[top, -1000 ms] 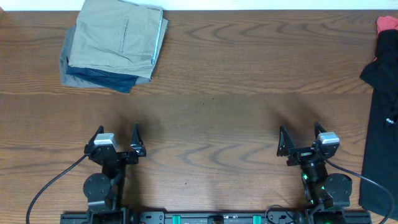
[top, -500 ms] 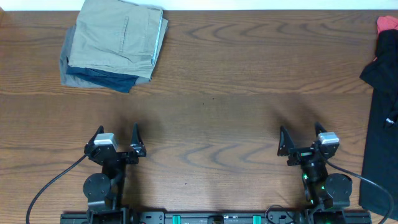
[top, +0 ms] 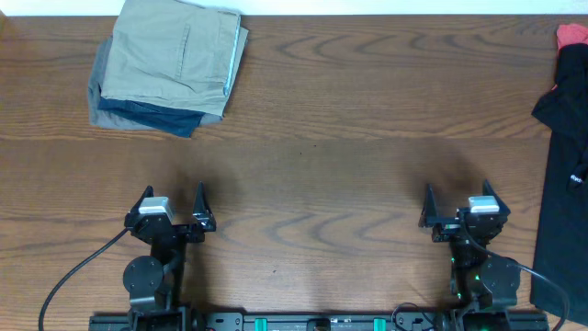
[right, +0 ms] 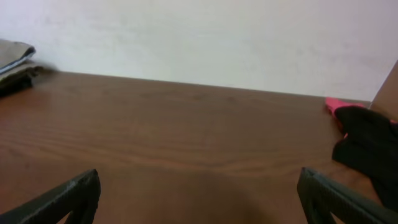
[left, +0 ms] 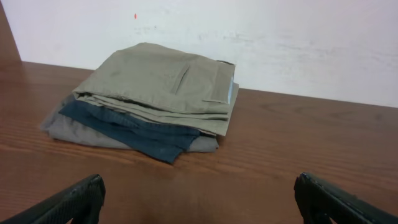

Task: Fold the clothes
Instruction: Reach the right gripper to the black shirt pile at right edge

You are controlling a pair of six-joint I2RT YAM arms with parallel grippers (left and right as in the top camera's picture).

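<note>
The left gripper (top: 174,195) is resting and the right gripper (top: 457,193) is moving, both with jaws wide apart; the black shirt (top: 560,184) is lying beyond the right jaws' outer side.

The black shirt (top: 562,184) is lying unfolded and rumpled, stretching lengthwise along the far right side, showing a small white mark.

Overhead: fixed high, looking straight down on the table (top: 312,110). Left wrist: low and close over the wood, facing the far wall (left: 280,43) and the folded pile (left: 155,93). Right wrist: equally low, facing the same wall, black shirt (right: 367,143) at right. Shared with overhead: pile and shirt.
</note>
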